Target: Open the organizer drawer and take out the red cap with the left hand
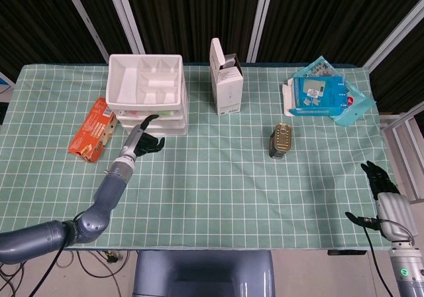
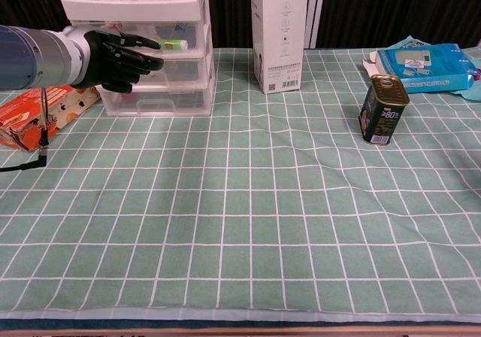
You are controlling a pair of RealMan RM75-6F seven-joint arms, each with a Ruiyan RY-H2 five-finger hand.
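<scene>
Now the left robot hand (image 2: 116,57) hovers right in front of the white plastic organizer with clear stacked drawers (image 2: 167,66), its dark fingers (image 2: 146,62) reaching toward the middle drawer front; whether they touch it I cannot tell, and nothing is gripped. All drawers look closed, and the red cap is not discernible through the clear fronts. Beside the organizer an orange snack box (image 1: 92,138) lies on the green checked surface (image 2: 248,217). The right robot hand (image 1: 379,179) rests at the far right edge, fingers apart, empty
</scene>
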